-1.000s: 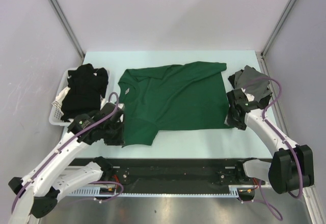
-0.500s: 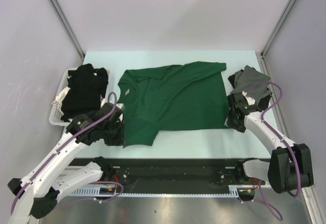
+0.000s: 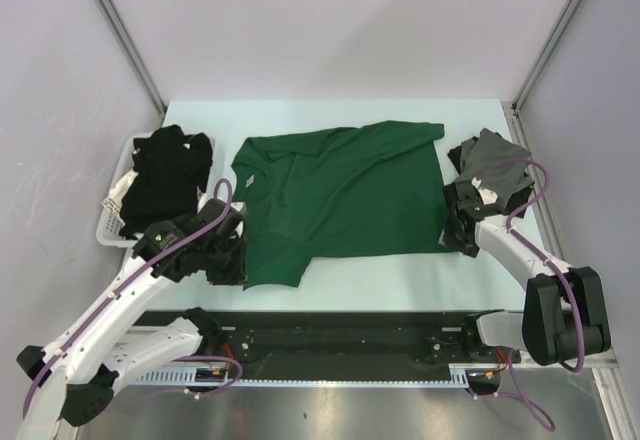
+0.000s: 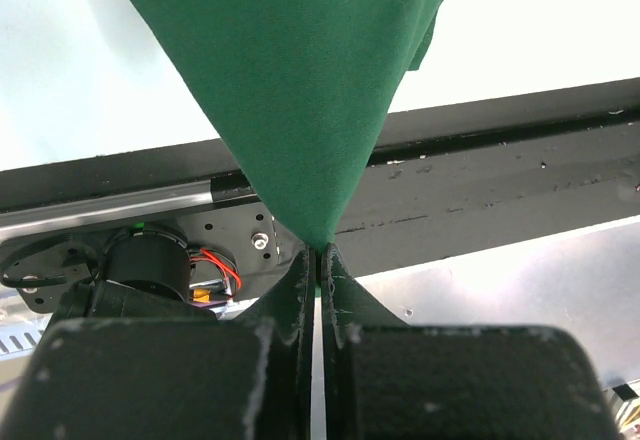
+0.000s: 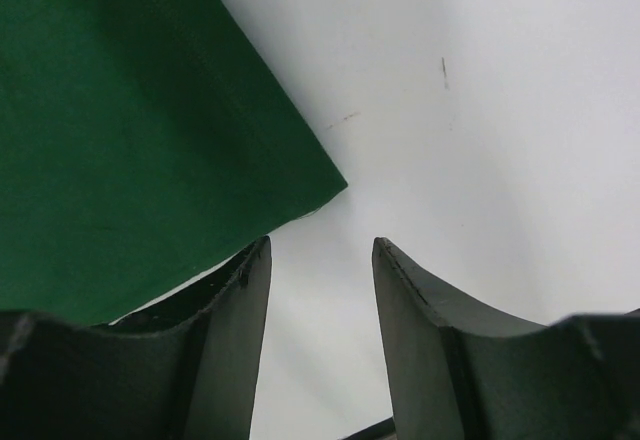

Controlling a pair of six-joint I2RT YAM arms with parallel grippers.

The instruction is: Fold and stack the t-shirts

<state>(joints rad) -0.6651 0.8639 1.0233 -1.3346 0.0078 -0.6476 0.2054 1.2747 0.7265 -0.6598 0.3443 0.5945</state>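
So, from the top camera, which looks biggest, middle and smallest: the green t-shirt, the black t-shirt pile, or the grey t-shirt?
1. The dark green t-shirt, spread out flat, looks largest.
2. The black t-shirts, heaped together, come next.
3. The grey t-shirt looks smallest, but it is crumpled and partly covered.

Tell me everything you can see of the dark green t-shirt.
The dark green t-shirt is plain, soft, cotton-like cloth with a small white neck label. It is spread mostly flat on the table, neck to the left. The shut left gripper pinches its near-left corner; the open right gripper stands at its near-right corner, not gripping.
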